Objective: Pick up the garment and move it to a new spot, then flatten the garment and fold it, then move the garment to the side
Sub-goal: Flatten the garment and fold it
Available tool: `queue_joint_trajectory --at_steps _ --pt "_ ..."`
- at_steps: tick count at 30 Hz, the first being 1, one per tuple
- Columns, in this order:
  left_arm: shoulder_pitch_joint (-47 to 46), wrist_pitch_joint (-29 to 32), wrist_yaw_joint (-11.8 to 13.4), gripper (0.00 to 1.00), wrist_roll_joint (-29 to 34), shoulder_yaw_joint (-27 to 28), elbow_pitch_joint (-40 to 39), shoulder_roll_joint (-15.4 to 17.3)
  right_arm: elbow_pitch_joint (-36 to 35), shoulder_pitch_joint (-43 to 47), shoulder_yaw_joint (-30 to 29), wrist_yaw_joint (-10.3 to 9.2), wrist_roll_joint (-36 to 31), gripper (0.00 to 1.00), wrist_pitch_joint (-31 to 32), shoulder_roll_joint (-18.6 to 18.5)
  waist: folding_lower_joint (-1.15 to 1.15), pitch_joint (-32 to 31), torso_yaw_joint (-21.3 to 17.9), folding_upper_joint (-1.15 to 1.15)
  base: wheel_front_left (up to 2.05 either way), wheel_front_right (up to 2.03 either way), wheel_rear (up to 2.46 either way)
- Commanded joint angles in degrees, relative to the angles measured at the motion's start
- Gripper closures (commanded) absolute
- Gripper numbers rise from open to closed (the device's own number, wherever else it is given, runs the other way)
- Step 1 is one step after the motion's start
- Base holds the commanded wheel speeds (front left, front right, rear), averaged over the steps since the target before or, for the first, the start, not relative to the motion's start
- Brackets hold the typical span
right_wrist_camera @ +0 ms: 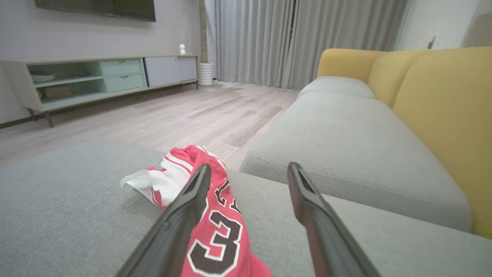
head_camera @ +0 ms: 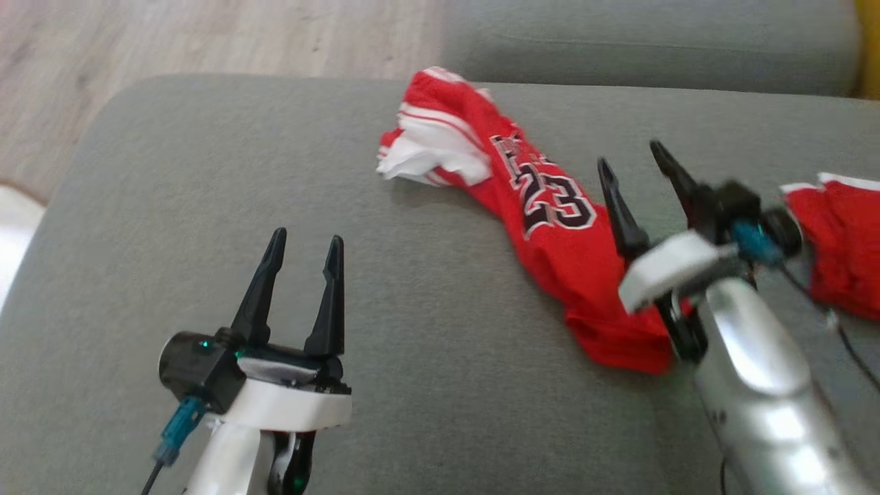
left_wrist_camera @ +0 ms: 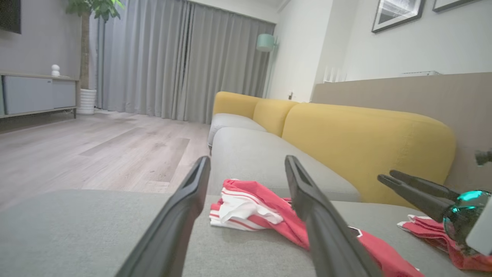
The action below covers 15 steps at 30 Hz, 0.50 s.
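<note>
Garment: red basketball jersey with white-striped trim and a dark "23" (head_camera: 550,220), bunched into a long rumpled strip on the grey fabric sofa cushion (head_camera: 206,206), nowhere near flat yet
Long axis: diagonal, with the white-trimmed end far and to the left and the plain red end near and to the right
Right jaws: spread wide with nothing in them, just beside the strip's near half; in the right wrist view the jersey sits below and left of them
Left jaws: also wide and empty, well apart from the jersey, off to its left
Nearer arm: the right one, by a lot
Other red cloth (head_camera: 839,240): past the right arm, can't tell if it's the same garment
Next move, my guess: right takes the near end, left reaches across for the striped end
</note>
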Motion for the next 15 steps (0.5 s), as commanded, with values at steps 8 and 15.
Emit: queue_joint_trajectory --at_steps 8,15 --pt "-0.02 -0.29 -0.31 0.00 0.62 2.66 -2.70 0.07 -20.87 19.19 -5.43 0.39 -2.92 0.00 -0.76 3.24 0.01 -1.74 -6.72 0.00 0.00 0.00 0.00" --pt "0.12 -0.29 -0.32 0.00 0.72 2.36 -3.09 0.07 -27.07 25.88 -6.35 0.39 -1.58 0.00 -0.77 3.48 0.01 -1.45 -7.75 0.00 0.00 0.00 0.00"
